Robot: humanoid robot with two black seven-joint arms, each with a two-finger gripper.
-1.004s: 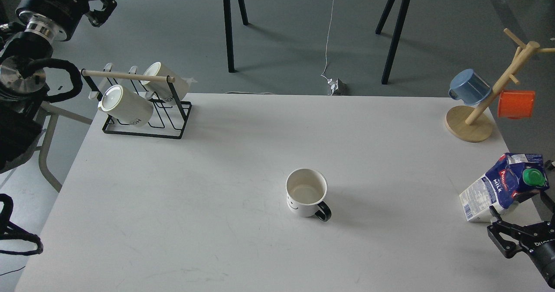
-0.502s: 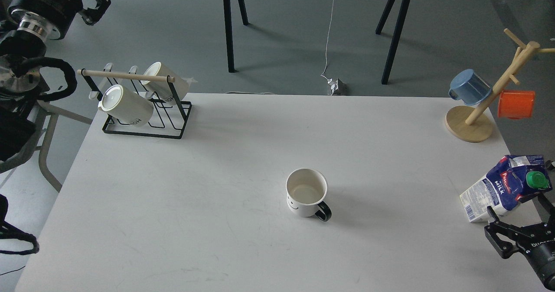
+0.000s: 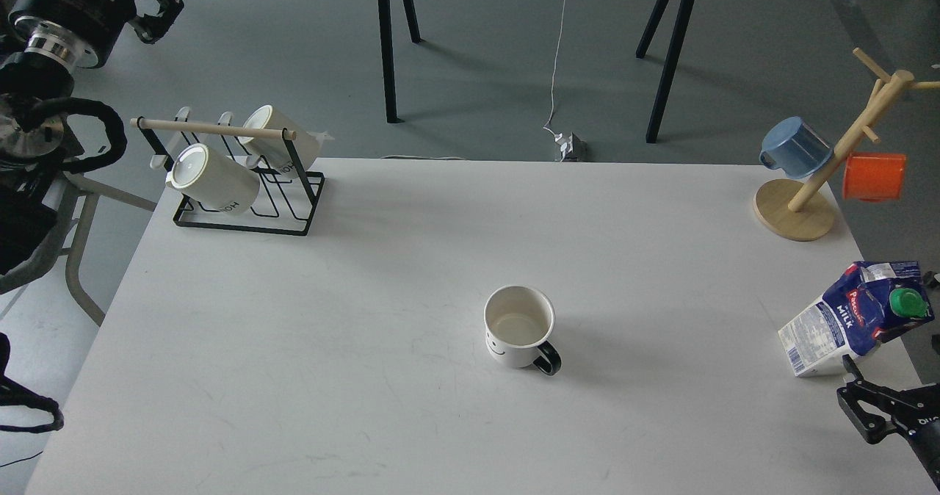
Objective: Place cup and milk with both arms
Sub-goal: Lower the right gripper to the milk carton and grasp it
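The cup (image 3: 518, 326), a white mug with a black handle and a smiley face, stands upright and empty at the table's middle, with no gripper near it. The milk (image 3: 855, 320), a blue and white carton with a green cap, stands at the table's right edge. My right gripper (image 3: 885, 401) is low at the bottom right corner, just in front of the carton and apart from it, open and empty, partly cut off by the frame. My left gripper (image 3: 158, 10) is high at the top left, off the table, open and empty.
A black wire rack (image 3: 242, 208) with two white lettered mugs stands at the back left. A wooden mug tree (image 3: 797, 212) with a blue cup (image 3: 794, 147) and an orange cup (image 3: 874, 176) stands at the back right. The white table (image 3: 330, 377) ends close to the carton.
My right gripper has drawn back down and right, away from the milk carton, which has shifted slightly right. My left arm has moved a little further left.
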